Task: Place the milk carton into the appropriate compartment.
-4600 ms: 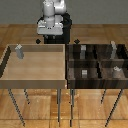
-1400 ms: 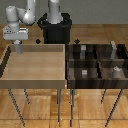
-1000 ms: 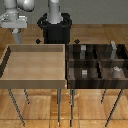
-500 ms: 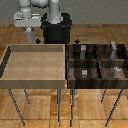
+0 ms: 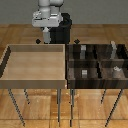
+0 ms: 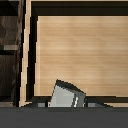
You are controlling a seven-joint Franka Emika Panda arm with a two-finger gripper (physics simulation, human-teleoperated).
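A robot arm carries the milk carton (image 6: 67, 95) above the light wooden tray (image 5: 35, 80), with the gripper (image 5: 46, 36) hanging over that tray's far edge and its fingers clamped on the carton, which shows tilted at the wrist view's edge. The pale carton looks light and stiff, likely smooth-sided, so a hold across its flat sides below the peak should suit it; a hard squeeze might dent it. Beside the light tray stands one dark divided tray (image 5: 97, 82) of several compartments, holding about four small grey things whose kinds are too blurred to name. Two trays, one carton, one arm.
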